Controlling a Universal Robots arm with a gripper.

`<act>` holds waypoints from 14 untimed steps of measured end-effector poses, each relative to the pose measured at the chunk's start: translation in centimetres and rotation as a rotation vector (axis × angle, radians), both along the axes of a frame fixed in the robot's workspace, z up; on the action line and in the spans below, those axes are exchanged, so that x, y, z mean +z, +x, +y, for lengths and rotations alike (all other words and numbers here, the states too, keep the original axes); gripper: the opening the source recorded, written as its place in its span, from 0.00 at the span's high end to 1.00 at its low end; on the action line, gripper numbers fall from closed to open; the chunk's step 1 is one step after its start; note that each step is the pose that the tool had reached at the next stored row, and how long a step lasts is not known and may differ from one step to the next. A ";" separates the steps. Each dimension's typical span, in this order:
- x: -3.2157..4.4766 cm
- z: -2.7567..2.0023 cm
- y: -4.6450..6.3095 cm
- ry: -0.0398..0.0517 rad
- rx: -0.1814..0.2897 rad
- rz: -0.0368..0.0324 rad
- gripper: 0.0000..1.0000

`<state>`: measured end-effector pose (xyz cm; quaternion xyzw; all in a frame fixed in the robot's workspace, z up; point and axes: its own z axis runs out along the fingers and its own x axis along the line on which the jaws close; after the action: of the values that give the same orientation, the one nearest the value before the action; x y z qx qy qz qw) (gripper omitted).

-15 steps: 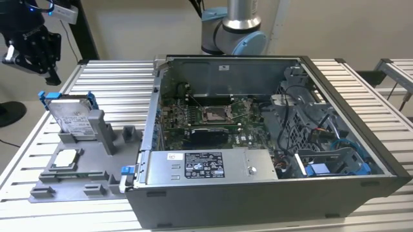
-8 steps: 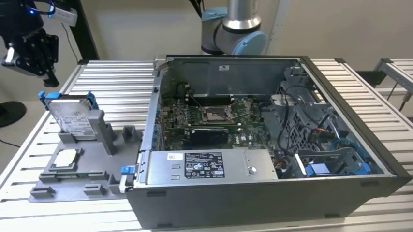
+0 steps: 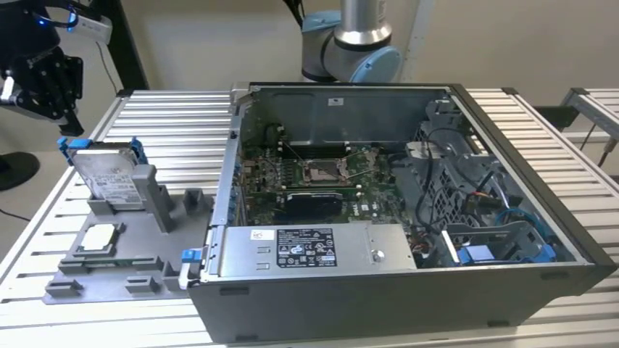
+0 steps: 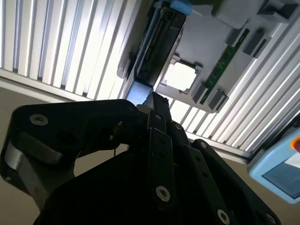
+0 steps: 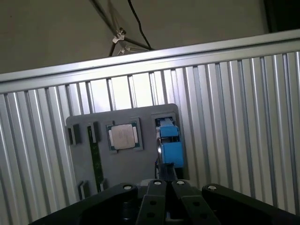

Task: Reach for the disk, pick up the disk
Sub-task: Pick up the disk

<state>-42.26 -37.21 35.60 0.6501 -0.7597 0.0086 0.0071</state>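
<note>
Disk [image 3: 104, 174] is standing on its edge, leaning slightly, in a slot at the far end of a grey holding fixture [image 3: 145, 254], its white label facing the exterior camera and blue rails running along its sides. The fixture is lying on a slatted metal table [image 3: 174, 123], just beside an open computer case [image 3: 387, 304] on the exterior view's right. A square silver CPU chip [image 3: 100, 238] is sitting in its own pocket of the fixture, nearer the camera than the disk and apart from it. The black gripper [image 3: 48, 98] is hanging in the air above the disk and toward the exterior view's left, only a little apart from it and touching nothing. Its fingers are resting together with nothing between them. In the first wrist view the gripper [image 5: 167, 180] is pointing down toward the disk [image 5: 169, 150], seen edge-on with its blue rail uppermost, while the CPU chip [image 5: 123, 137] is lying beside it and a green memory stick [image 5: 95, 159] is sitting in a groove further along. In the second wrist view the gripper [image 4: 152, 101] is lining up with the near end of the disk [image 4: 154, 47].
</note>
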 end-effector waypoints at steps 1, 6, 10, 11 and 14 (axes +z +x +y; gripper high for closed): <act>0.00 0.00 0.0 0.0000 0.000 -0.0001 1.00; 0.00 0.00 0.0 0.0000 0.001 -0.0001 0.00; 0.00 0.00 0.0 0.0000 0.002 -0.0001 0.00; 0.00 0.00 0.0 0.0000 0.003 0.0000 0.00; -0.01 0.00 0.0 0.0000 0.003 -0.0001 0.00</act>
<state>-42.26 -37.21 35.59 0.6514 -0.7587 0.0086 0.0071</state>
